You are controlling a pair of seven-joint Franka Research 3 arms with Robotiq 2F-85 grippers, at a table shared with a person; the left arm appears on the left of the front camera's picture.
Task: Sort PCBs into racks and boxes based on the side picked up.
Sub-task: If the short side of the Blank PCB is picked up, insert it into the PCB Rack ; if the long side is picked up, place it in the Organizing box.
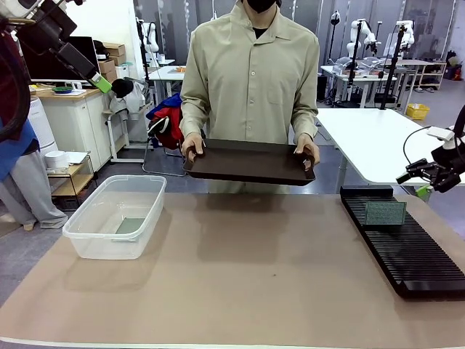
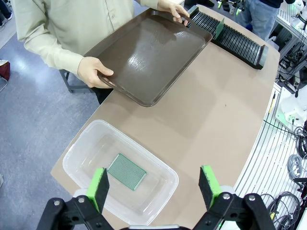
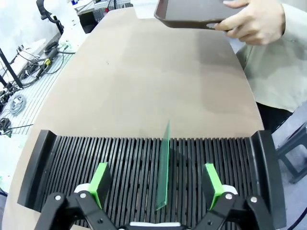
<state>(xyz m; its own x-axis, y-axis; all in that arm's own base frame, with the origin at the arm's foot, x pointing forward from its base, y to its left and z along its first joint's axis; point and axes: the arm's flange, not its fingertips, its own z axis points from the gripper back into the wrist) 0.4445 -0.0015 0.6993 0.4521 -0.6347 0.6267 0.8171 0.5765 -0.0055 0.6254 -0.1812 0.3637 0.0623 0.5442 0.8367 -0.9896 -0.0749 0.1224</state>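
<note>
Green boards are sorted: one PCB [image 2: 126,171] lies in the box [image 2: 91,143], one PCB [image 3: 163,167] stands in the rack [image 3: 72,163]. My left gripper [image 2: 154,184] and right gripper [image 3: 157,182] are wide apart, holding nothing.

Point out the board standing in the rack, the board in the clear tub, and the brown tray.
Board in rack [image 3: 164,167], right wrist view: its upright green edge.
Board in tub [image 2: 126,171], left wrist view: middle of its flat face.
Brown tray [image 1: 251,161], front view: its near wall.
</note>
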